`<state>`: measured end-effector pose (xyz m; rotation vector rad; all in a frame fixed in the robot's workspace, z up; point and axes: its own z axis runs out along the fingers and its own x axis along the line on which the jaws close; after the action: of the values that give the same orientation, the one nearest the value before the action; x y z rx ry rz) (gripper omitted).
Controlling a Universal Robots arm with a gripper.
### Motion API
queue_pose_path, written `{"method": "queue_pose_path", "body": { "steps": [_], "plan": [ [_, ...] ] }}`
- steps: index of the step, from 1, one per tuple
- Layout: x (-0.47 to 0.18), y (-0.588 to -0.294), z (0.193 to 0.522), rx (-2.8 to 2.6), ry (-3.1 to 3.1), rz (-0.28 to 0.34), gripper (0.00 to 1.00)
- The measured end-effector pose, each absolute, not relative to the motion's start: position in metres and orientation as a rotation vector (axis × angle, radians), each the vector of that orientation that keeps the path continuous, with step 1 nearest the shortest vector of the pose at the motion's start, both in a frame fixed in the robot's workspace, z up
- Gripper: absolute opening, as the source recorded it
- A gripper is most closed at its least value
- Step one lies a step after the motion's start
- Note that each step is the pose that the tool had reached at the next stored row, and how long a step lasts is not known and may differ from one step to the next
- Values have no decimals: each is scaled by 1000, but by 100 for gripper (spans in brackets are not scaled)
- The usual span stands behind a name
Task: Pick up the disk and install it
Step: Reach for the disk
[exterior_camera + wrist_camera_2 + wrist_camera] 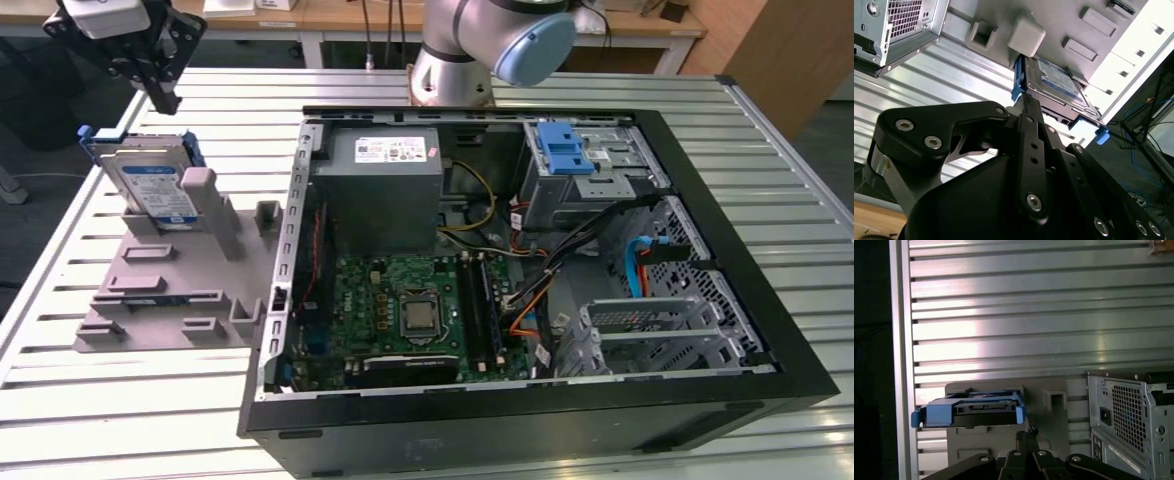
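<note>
The disk (144, 180), a silver hard drive with a white-and-blue label in a blue carrier bracket, stands on edge in a grey holder (160, 290) on the exterior view's left. My gripper (167, 103) hangs just above and behind the disk's top edge, apart from it, fingers shut together with nothing between them. In the second wrist view the black fingers (1024, 130) end close to the blue bracket of the disk (1054, 80). In the first wrist view the disk (971, 410) is seen edge-on beyond the gripper (1027, 432).
An open black computer case (694, 400) lies on the slatted metal table (747, 130). It holds a grey power supply (380, 190), a green motherboard (414, 310) and a silver drive cage with a blue latch (567, 150). The arm's base (454, 60) stands behind the case.
</note>
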<state>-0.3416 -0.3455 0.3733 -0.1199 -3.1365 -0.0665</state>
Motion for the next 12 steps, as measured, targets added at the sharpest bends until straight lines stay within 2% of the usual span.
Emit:
{"method": "queue_pose_path", "body": {
  "steps": [12],
  "plan": [
    [-353, -343, 373, -120, -3137, -67, 11]
  ]
}}
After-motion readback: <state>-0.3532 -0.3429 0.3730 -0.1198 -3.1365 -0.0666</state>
